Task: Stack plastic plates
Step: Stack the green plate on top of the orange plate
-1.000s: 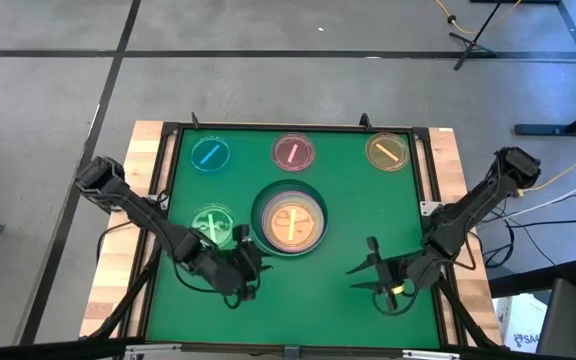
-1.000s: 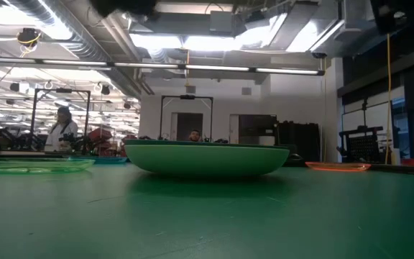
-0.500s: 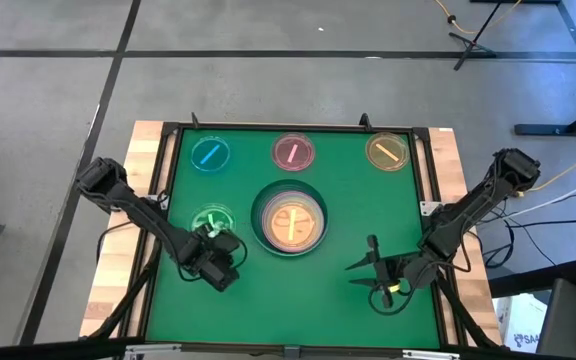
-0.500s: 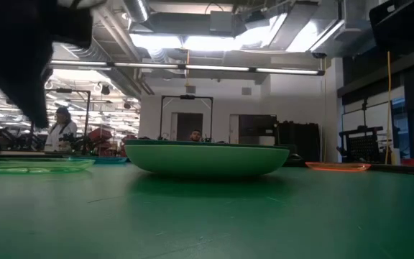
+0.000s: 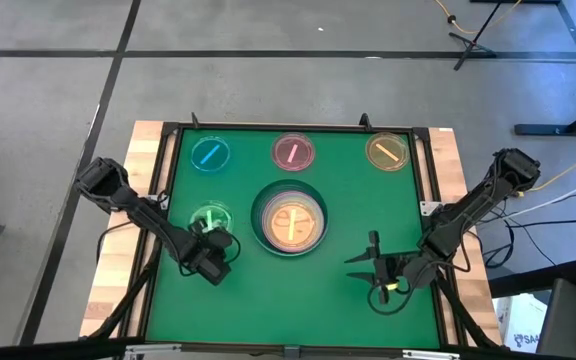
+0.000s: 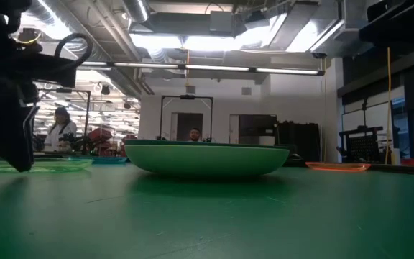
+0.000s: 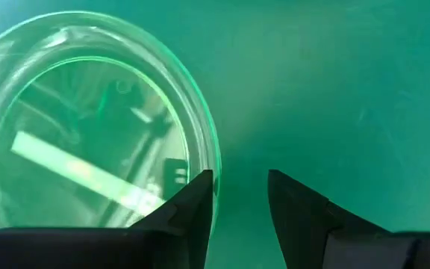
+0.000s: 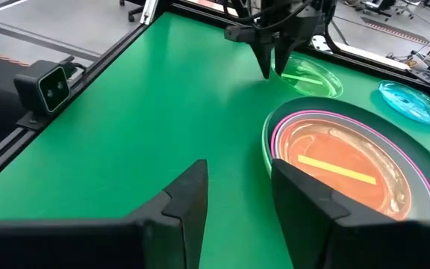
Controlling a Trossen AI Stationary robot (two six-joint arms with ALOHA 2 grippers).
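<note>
Your left gripper [image 5: 211, 236] sits low over the small green plate [image 5: 210, 221] near the left edge of the green table [image 5: 358, 200], its fingers [image 7: 192, 205] parted a little and holding nothing, one fingertip at the plate's rim and the other just outside it. The stack of large plates [image 5: 290, 220] with a small brownish plate on top lies mid-table just beside it, while the blue plate [image 5: 209, 154], pink plate [image 5: 293, 152] and amber plate [image 5: 387, 152] line the far edge. Your right gripper [image 5: 373, 265] waits near the front edge, fingers apart and empty.
</note>
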